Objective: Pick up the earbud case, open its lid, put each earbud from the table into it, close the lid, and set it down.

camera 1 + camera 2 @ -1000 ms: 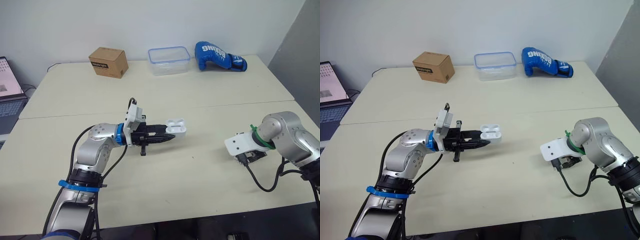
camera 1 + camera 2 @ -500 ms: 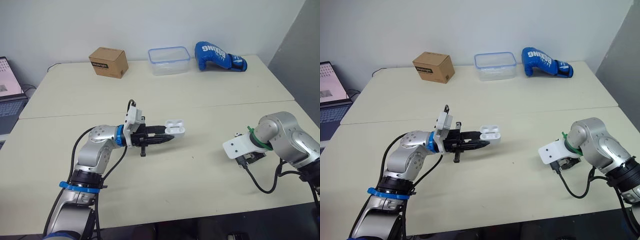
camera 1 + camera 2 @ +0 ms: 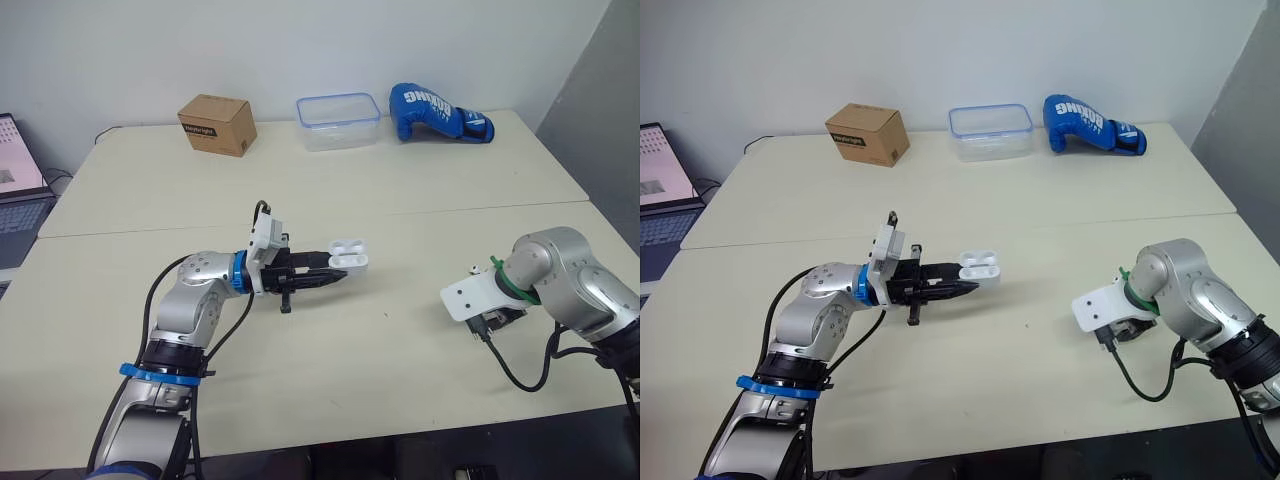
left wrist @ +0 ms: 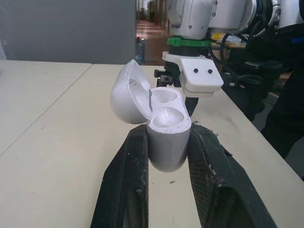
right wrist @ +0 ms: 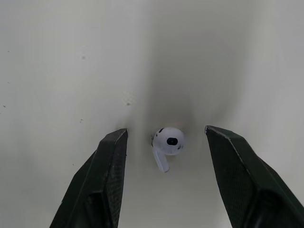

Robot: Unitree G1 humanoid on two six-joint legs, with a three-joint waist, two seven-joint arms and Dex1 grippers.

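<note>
Pinching white open-lidded plastic earbud case [image 4: 166,142] in left tool [image 3: 338,272]; straddling small white stemmed earbud [image 5: 168,141] with right tool [image 5: 166,129] spread (slick, round body). Might squirt sideways on closing.

white earbud case [image 4: 166,137], white earbud [image 5: 167,141], cream table [image 3: 400,200]
blue glove [image 3: 438,113] with white lettering, brown box [image 3: 216,124], clear tub [image 3: 338,121] with blue rim
</note>
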